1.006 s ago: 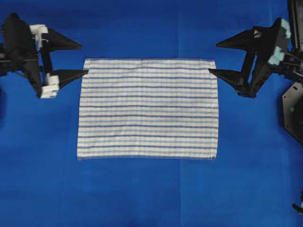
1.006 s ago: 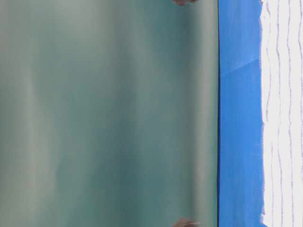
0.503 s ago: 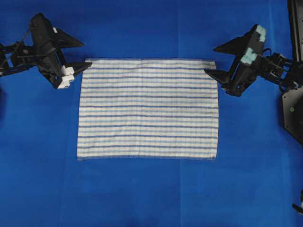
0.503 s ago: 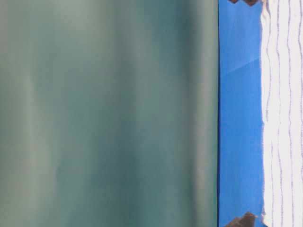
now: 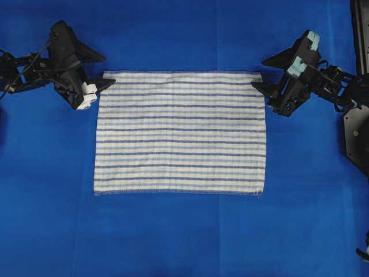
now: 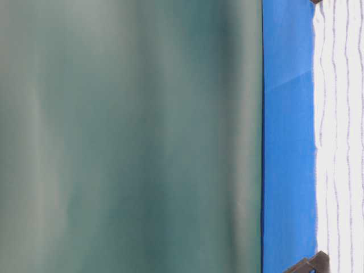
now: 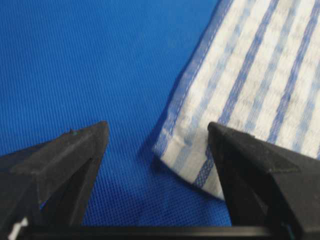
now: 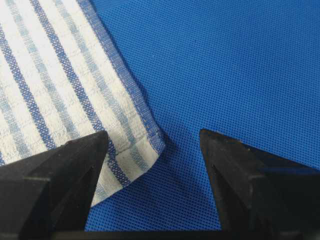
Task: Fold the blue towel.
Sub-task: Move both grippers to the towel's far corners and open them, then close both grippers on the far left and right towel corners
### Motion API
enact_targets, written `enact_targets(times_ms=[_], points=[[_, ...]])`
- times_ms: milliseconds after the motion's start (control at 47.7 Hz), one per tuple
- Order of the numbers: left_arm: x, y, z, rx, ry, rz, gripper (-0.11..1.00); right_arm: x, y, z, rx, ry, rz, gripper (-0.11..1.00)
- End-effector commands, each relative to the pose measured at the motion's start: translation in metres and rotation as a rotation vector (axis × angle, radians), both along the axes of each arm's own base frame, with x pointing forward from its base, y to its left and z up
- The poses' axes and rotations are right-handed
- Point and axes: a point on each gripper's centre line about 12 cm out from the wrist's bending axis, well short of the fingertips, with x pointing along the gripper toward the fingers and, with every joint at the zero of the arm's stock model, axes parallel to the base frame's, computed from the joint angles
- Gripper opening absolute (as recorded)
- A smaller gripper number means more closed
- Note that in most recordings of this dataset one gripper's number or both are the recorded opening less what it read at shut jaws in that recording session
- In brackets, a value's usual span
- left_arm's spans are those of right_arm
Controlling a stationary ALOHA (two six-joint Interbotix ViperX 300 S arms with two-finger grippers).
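Both grippers are spread wide on my end and neither is holding anything. The left gripper [image 5: 105,71] sits at the top left corner of the blue-striped towel [image 5: 180,133], one fingertip over the hem. The right gripper [image 5: 258,73] mirrors it at the top right corner.

The towel itself is lying flat and unfolded in the middle of the blue sheet [image 5: 173,231] on the bench.

Wrist cams are the useful ones: left wrist shows the corner [image 7: 175,155] sitting between the fingers [image 7: 75,150], and right wrist shows the same with its corner [image 8: 145,145]. I can't tell if the tips touch the cloth.

The table-level view is mostly a blurry green surface [image 6: 131,136], with only a strip of towel [image 6: 341,136] and a dark fingertip cut off at the bottom.
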Motion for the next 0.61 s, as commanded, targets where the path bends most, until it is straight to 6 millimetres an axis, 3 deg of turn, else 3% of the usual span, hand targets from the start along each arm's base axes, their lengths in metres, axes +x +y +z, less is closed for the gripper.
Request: enact_targets(times_ms=[0,251,482,587], points=[[0.0009,0.0005,-0.0009,-0.009,0.001,0.007,0.73,0.002,-0.0021,0.0032,-0.007,-0.015,-0.007,0.6],[0.003,0.0014,-0.0009,-0.012,-0.002,0.01,0.51,0.0049,0.0045,-0.0041,0.013,0.021,0.021,0.54],[-0.0002,-0.0031,-0.0077,-0.039,0.056,0.0,0.35,0.0055,0.0071,-0.0057,0.01,0.026,0.035,0.16],[0.001,-0.0064,-0.0074,-0.039,0.06,-0.013,0.19,0.0057,0.0073,-0.006,0.013,0.03,0.037,0.03]])
